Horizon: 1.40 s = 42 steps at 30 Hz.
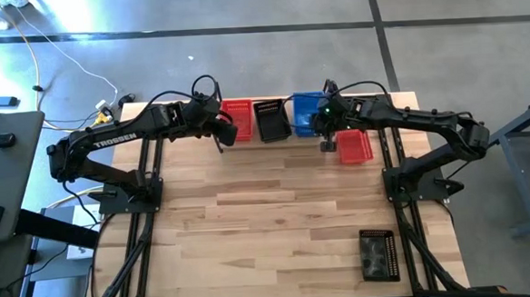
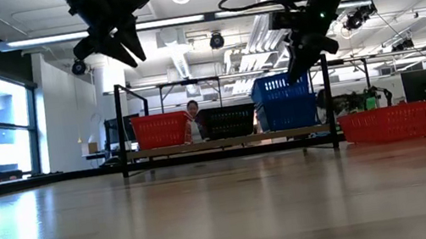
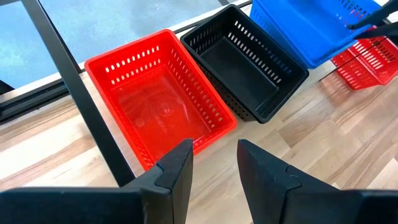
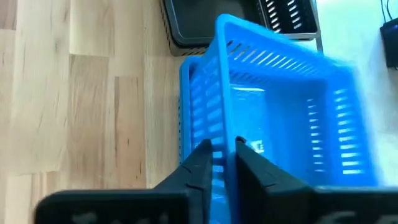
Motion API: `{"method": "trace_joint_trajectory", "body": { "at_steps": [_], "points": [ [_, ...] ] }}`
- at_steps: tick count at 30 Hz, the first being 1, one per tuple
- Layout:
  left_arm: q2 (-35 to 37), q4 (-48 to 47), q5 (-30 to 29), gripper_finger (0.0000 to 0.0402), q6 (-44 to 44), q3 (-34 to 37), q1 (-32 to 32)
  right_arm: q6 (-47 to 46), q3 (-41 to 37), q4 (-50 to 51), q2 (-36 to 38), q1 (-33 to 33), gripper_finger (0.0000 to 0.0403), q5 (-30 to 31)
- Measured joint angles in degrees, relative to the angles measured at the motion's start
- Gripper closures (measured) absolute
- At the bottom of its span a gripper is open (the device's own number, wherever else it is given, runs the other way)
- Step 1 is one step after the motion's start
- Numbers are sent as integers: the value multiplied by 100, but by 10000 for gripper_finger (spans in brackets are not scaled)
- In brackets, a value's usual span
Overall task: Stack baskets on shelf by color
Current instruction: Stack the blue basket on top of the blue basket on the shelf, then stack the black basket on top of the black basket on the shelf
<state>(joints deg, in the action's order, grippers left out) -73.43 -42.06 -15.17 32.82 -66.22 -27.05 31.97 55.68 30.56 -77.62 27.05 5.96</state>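
Note:
The shelf (image 2: 200, 145) runs along the table's far edge. On its plank stand a red basket (image 2: 161, 130), a black basket (image 2: 228, 121) and a blue basket (image 2: 289, 114). A second blue basket (image 2: 279, 87) is tilted above the lower blue one, partly sunk into it, and my right gripper (image 4: 224, 158) is shut on it. My left gripper (image 3: 214, 158) hovers open over the table, just near of the red basket (image 3: 158, 99) and beside the black shelf upright (image 3: 62, 68). Another red basket (image 1: 355, 146) sits on the table right of the shelf. My right gripper pinches the upper blue basket's near wall (image 4: 222, 134) at its rim, toward the right end. One finger (image 4: 200, 163) is outside and one finger (image 4: 250, 163) inside. The fingers come slanting down from the table's right. The basket hangs tilted, its bottom inside the lower blue basket (image 4: 189, 93).
A lone black basket (image 1: 379, 254) lies near the table's near right corner. The wide wooden tabletop (image 1: 269, 221) stretches between it and the shelf. A person (image 2: 193, 116) shows in the room behind the shelf.

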Motion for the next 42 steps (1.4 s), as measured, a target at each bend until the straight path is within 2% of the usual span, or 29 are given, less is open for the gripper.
{"method": "trace_joint_trajectory", "body": {
  "at_steps": [4,8,14,19,25,31,38,42],
  "points": [
    [0,0,1,286,0,0,0,-47,0,-2,0,-2,331,0],
    [0,3,1,286,2,0,0,-47,8,1,0,-2,311,0],
    [0,177,1,286,-2,2,0,-394,313,224,8,-9,306,-2],
    [0,243,1,286,-28,2,0,-861,680,919,11,-9,306,-77],
    [0,243,248,286,-303,2,0,-1673,860,1759,13,-180,306,-459],
    [0,241,294,286,-789,2,7,-2667,879,2198,13,-709,306,-733],
    [0,236,950,286,-1209,2,51,-3964,879,2271,13,-1657,306,-964],
    [0,223,1026,286,-1532,2,235,-4727,879,2412,13,-2280,306,-988]
  ]
}}
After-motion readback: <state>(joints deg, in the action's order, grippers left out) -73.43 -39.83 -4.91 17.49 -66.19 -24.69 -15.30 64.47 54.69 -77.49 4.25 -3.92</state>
